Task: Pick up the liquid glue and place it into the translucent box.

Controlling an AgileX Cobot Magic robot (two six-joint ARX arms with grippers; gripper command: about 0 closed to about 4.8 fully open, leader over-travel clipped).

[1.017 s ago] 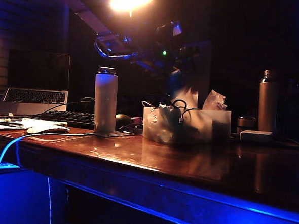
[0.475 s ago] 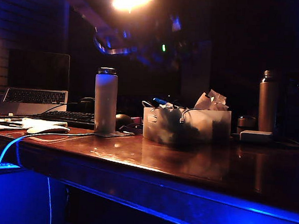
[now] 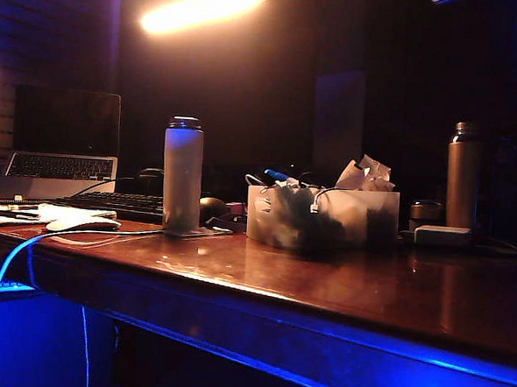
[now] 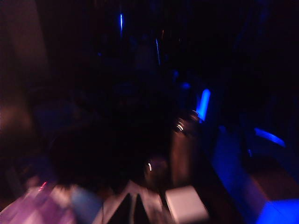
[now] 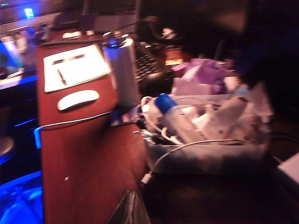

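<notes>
The liquid glue (image 5: 174,117) is found lying tilted inside the translucent box (image 5: 210,156), blue cap up near one end wall, resting on the cables and crumpled paper (image 5: 219,116) packed in there. In the exterior view only the blue cap of the glue (image 3: 275,174) is seen poking just above the box's rim (image 3: 362,219).

The greyish-white flask (image 3: 182,175) is stood upright just beside the box, on the laptop (image 3: 64,146) side. The tall dark metal bottle (image 3: 462,174) and the small white block (image 3: 443,235) are placed on the box's other side.

The left gripper (image 4: 133,205) is seen pressed fully shut with nothing in it, well above the box. The right gripper (image 5: 132,205) is held well up off the table, away from the box; its fingers look drawn close together but it's too dark to tell.
</notes>
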